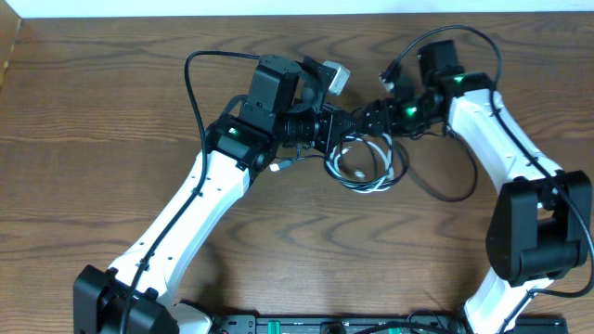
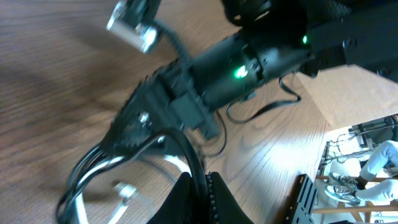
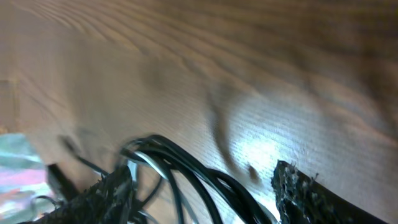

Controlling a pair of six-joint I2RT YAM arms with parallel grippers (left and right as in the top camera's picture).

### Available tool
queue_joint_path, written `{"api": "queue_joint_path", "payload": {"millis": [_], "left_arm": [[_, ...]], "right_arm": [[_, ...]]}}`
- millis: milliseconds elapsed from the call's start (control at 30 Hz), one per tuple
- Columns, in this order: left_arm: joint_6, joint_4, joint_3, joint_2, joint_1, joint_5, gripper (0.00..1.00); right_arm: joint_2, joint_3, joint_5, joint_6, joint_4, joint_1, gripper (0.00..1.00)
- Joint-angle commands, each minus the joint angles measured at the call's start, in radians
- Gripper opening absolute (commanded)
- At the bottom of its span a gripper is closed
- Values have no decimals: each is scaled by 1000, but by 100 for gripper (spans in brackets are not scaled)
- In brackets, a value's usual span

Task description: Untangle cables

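The tangle of thin black cable (image 3: 180, 155) and thin white cable (image 1: 369, 184) hangs at centre frame overhead above the brown wood-grain table (image 1: 93, 139), just below where both grippers meet. The left gripper (image 2: 200, 182) is clamped on a black strand (it runs straight into the pinch). The right gripper (image 3: 202, 177) stands spread, with loops between its fingers but nothing pinched. The strands run across the frame between the two, so I judge a sideways parting comes next. No writing is readable.
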Motion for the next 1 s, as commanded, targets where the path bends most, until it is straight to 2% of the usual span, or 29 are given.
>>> {"api": "queue_joint_path", "payload": {"millis": [0, 333, 500, 633, 967], "left_arm": [[-10, 10, 10, -14, 9, 10, 7], [-10, 29, 10, -14, 30, 7, 7], [-47, 28, 10, -13, 66, -66, 7], [-55, 27, 10, -13, 76, -116, 7], [-55, 28, 10, -13, 76, -119, 7]], "right_arm": [[0, 19, 79, 19, -6, 32, 69], [-1, 20, 29, 3, -5, 1, 69], [-1, 20, 3, -21, -31, -3, 70], [-1, 20, 3, -37, -45, 3, 70], [-1, 20, 8, -37, -46, 47, 70]]}}
